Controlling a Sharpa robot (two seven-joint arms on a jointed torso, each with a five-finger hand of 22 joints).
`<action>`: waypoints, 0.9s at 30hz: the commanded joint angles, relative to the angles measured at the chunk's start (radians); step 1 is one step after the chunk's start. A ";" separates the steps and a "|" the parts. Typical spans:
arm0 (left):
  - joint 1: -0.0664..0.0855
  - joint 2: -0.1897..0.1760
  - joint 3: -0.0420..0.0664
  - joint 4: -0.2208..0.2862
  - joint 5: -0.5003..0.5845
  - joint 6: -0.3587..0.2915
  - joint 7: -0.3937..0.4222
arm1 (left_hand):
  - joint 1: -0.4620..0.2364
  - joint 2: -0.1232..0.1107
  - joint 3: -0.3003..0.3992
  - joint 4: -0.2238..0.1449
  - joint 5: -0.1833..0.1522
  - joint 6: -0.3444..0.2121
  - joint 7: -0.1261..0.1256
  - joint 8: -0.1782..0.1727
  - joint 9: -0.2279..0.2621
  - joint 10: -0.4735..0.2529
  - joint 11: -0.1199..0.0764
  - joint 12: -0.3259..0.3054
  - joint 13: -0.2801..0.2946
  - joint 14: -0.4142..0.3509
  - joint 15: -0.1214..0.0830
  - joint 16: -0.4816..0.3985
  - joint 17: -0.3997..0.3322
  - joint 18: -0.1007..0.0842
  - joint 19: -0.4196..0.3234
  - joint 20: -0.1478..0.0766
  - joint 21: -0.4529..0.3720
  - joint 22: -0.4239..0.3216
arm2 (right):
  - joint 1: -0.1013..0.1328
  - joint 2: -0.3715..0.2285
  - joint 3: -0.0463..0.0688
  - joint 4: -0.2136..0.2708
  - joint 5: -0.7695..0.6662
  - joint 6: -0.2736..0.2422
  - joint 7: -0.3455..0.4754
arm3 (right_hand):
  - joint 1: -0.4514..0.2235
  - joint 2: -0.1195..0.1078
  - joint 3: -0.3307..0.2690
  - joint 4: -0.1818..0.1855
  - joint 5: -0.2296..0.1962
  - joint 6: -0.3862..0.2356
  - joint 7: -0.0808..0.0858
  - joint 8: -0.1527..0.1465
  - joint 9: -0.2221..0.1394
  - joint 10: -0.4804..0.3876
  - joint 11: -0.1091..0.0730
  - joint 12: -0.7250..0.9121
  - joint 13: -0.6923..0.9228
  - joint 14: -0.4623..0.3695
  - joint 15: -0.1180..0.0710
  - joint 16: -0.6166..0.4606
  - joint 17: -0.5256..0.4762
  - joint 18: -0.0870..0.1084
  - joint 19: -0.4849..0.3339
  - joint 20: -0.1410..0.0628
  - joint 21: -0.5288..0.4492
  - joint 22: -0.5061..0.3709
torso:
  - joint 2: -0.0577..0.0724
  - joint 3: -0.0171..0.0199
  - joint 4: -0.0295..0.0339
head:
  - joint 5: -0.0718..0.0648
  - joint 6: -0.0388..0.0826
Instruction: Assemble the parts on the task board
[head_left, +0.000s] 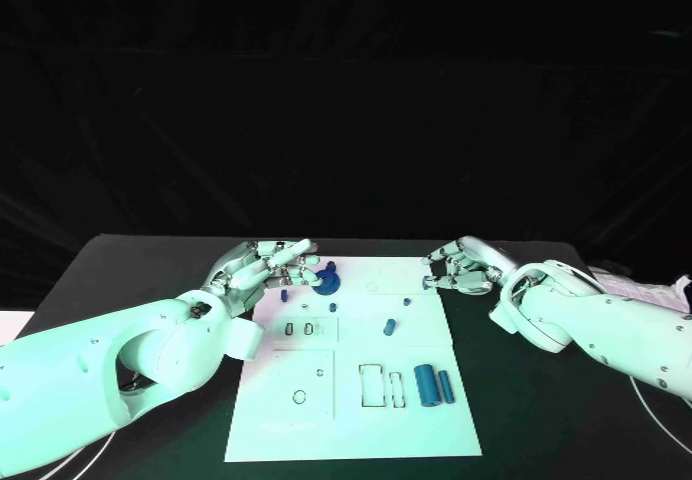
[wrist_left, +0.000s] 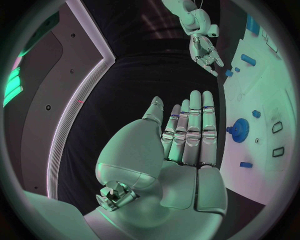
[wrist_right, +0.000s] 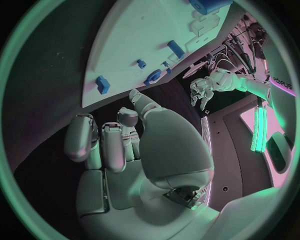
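Two hands empty: left hand (head_left: 271, 266) fingers straight by blue gear (head_left: 327, 281); right hand (head_left: 464, 268) curled at task board (head_left: 433, 420) edge.

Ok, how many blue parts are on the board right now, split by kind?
Gear: 1
Large cylinders at the near end: 2
Small pieces on the board: 5, as far as the head view lets me tell
Total: 8 blue parts on the task board

I see the white task board (head_left: 353, 420) lying flat mid-table. A blue gear (head_left: 326, 280) stands near its far edge; two blue cylinders (head_left: 433, 386) lie side by side near me; small blue pieces (head_left: 389, 326) scattered between.
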 joint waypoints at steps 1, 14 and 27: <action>0.000 0.004 0.000 -0.002 0.001 0.023 0.011 | 0.008 0.002 0.001 -0.006 0.001 0.004 -0.002 -0.004 0.000 0.005 -0.003 -0.005 0.000 -0.003 0.002 -0.004 -0.001 0.003 -0.007 -0.001 -0.007 -0.001 | -0.009 0.006 0.000 -0.020 0.013 0.018 0.053 | -0.003 -0.009 -0.003 -0.005 0.004 -0.009 0.002 -0.003 -0.002 -0.006 0.002 0.000 0.000 0.055 0.007 0.004 0.002 -0.008 0.005 0.001 0.004 0.001 | 0.004 0.0075 -0.0018 | 0.001 -0.001; -0.002 0.009 -0.001 -0.013 0.001 0.022 0.009 | 0.008 0.002 0.001 -0.007 0.001 0.004 -0.002 -0.004 0.000 0.005 -0.003 -0.005 0.000 -0.003 0.002 -0.005 -0.001 0.003 -0.007 -0.001 -0.007 -0.001 | -0.025 0.044 0.001 -0.097 -0.009 0.030 0.028 | -0.006 -0.009 -0.007 -0.005 0.003 -0.021 0.004 -0.004 -0.004 -0.013 0.003 -0.005 -0.003 0.055 0.008 0.006 0.006 -0.008 0.003 0.002 0.004 0.001 | 0.007 0.0115 0.0013 | -0.001 -0.009; -0.003 0.009 -0.001 -0.015 0.001 0.022 0.006 | 0.008 0.002 0.001 -0.007 0.001 0.005 -0.002 -0.004 0.000 0.006 -0.003 -0.005 0.000 -0.003 0.002 -0.006 -0.001 0.003 -0.007 -0.001 -0.007 -0.001 | -0.027 0.070 0.001 -0.148 -0.017 0.033 0.009 | -0.007 -0.001 -0.006 -0.003 0.001 -0.020 0.004 -0.001 -0.003 -0.012 0.004 -0.002 0.000 0.055 0.009 0.006 0.006 -0.007 0.002 0.003 0.004 0.001 | 0.007 0.0114 0.0010 | 0.000 -0.018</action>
